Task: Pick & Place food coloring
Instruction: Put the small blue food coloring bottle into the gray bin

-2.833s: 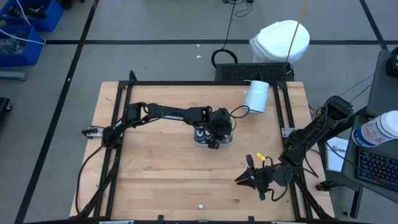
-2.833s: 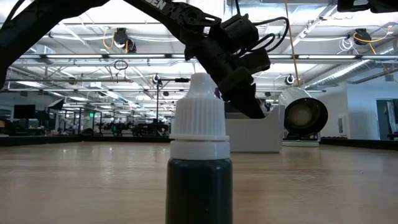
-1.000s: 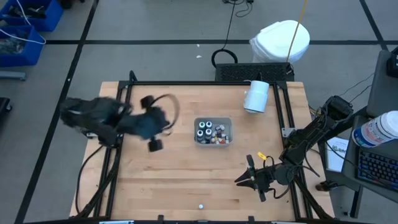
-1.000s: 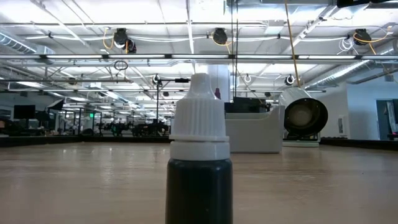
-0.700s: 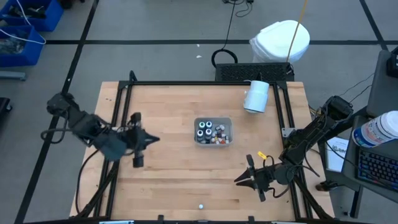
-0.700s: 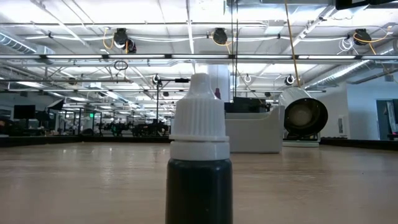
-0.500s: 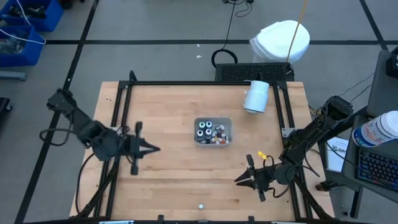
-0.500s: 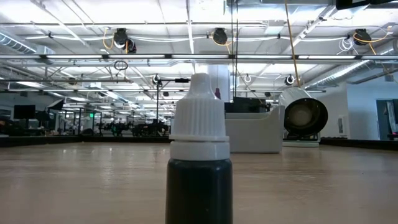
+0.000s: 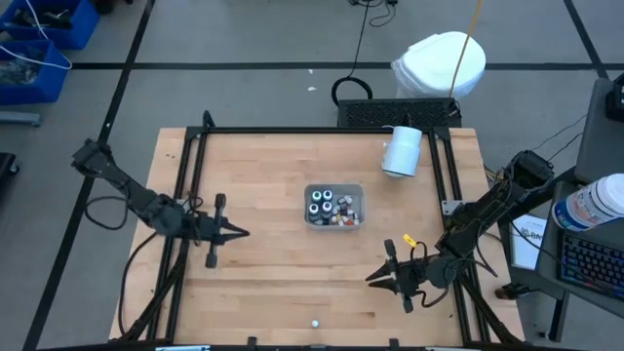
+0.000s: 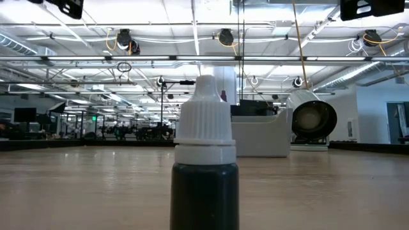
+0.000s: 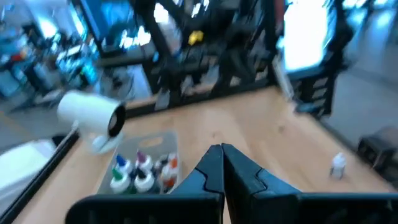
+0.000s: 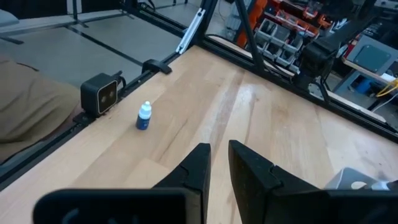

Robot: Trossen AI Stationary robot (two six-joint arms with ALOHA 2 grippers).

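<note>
Clearly 1 bottle of food coloring (image 9: 314, 322) stands alone and upright near the front edge of the table (image 9: 263, 283), well apart from the clear tray (image 9: 334, 207) in the middle, where the other bottles (image 9: 320, 202) and small pieces sit packed together. The left gripper (image 9: 237, 232) hovers over the left side of the table with its fingers pressed together and nothing in them. The right gripper (image 9: 376, 277) waits well above the table at the front right, fingers nearly closed with only a slim gap and nothing between them. The lone bottle looks small, light and rigid, a dark smooth body under a ribbed white cap (image 10: 204, 121). It would likely tip easily, so taking it around the body just under the cap, jaws level, seems safest.
</note>
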